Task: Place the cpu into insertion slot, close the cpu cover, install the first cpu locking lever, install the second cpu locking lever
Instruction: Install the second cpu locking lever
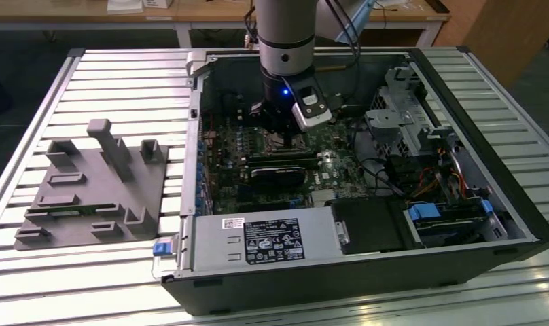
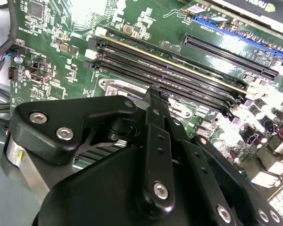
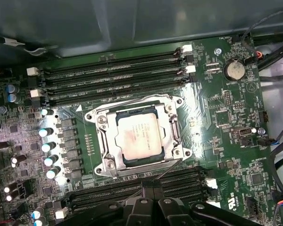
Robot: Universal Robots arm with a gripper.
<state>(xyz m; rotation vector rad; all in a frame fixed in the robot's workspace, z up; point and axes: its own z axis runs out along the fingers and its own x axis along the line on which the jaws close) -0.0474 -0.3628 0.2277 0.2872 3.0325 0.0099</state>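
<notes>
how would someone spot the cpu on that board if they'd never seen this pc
In the first wrist view, find the green motherboard inside the open computer case, then the two banks of long black memory slots. Between them sits a silvery square metal cover frame, and in its window lies the cpu: a small pale silvery-beige square plate, the one smooth, flat metal face among dark slots and capacitors.

lab/workshop | slatted metal table | wooden benches | open computer case

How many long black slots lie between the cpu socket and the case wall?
4 long black slots: nearest the case wall, second, third, nearest the insertion slot. More beyond it sit partly behind the hand.
</notes>
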